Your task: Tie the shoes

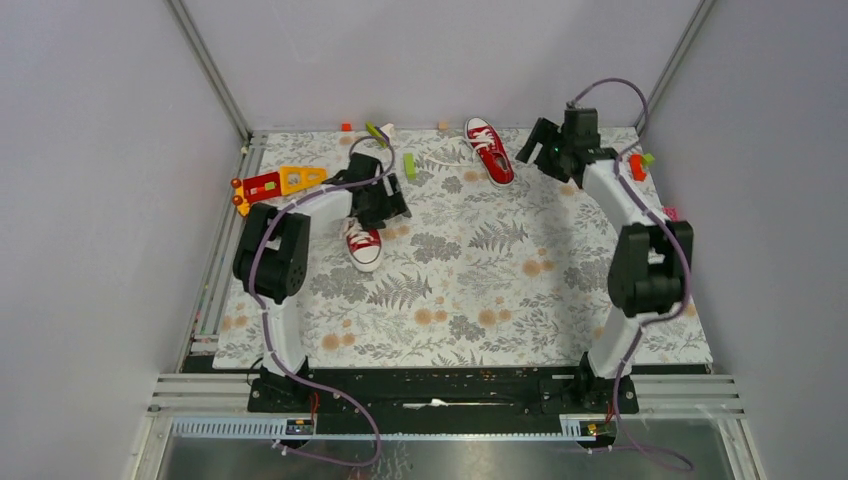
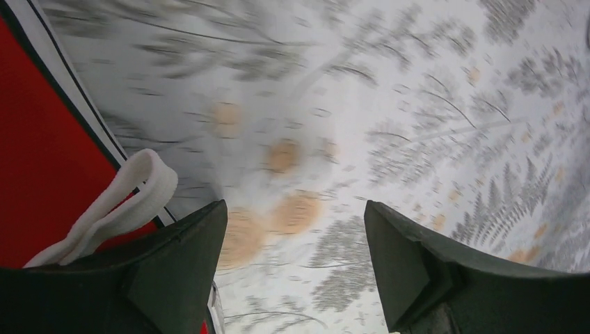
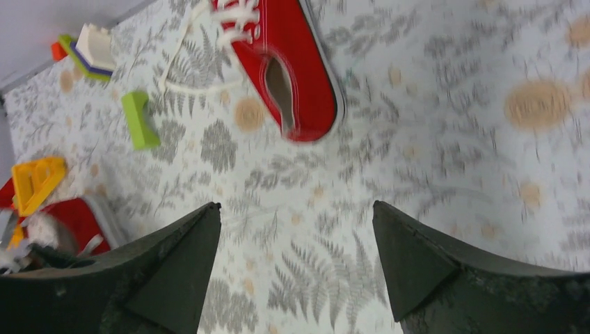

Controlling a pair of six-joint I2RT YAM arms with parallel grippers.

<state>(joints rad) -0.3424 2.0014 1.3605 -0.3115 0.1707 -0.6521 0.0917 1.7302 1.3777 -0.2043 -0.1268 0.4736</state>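
left gripper (image 2: pixel 296 209) spread, empty, open mat (image 2: pixel 417 104) ahead | near shoe (image 2: pixel 42 139) and its lace loop (image 2: pixel 132 191) hard beside one finger (image 2: pixel 160 278) | right gripper (image 3: pixel 296 209) spread, empty | far shoe (image 3: pixel 299 62) ahead, heel nearest, long axis running away toward mat's far edge

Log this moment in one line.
left fingers: open, empty, beside lace of near shoe | right fingers: open, empty, far shoe ahead

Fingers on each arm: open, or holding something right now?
Left fingers: open, holding nothing.
Right fingers: open, holding nothing.
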